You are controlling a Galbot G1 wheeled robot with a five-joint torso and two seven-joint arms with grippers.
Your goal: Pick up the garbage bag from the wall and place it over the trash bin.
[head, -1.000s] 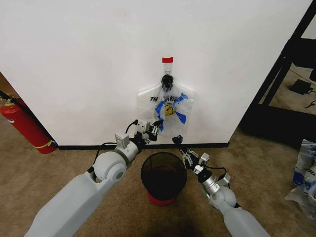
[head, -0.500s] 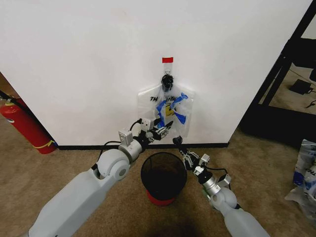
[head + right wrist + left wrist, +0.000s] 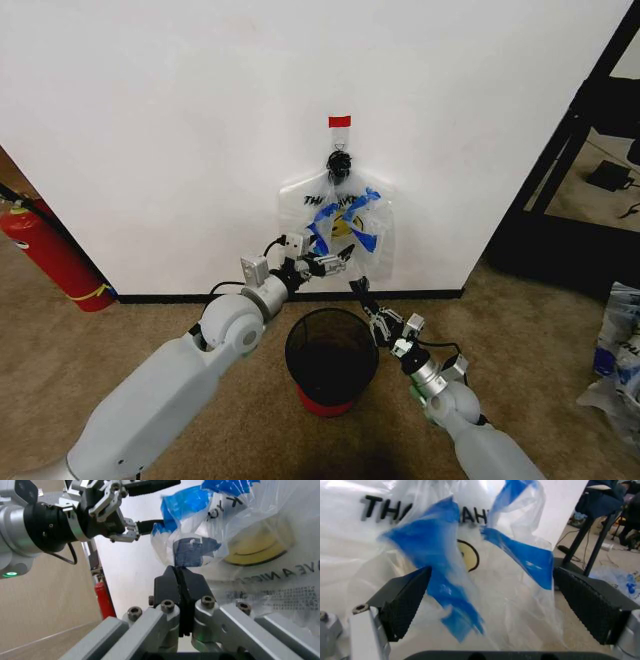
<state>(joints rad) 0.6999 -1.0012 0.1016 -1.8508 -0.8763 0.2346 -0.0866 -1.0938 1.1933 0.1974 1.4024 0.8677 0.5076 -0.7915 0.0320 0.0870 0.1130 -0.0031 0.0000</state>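
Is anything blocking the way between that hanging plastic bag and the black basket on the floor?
Nothing visible does. The garbage bag hangs on the wall right above the trash bin, whose mouth is open. The left gripper and right gripper are at the bag.

Both arms wear smooth, pale grey-white rounded shells that swell into ball-like joints and narrow to silver metal wrist cuffs, with thin black cables looping beside each wrist. The left hand (image 3: 336, 260) has two broad black fingers (image 3: 402, 605) with ribbed, diamond-textured pads set on light metal mounts with a small screw. The right hand (image 3: 359, 290) has slim black fingers (image 3: 167, 588) on silver linkage bars pinned with dark hex bolts.
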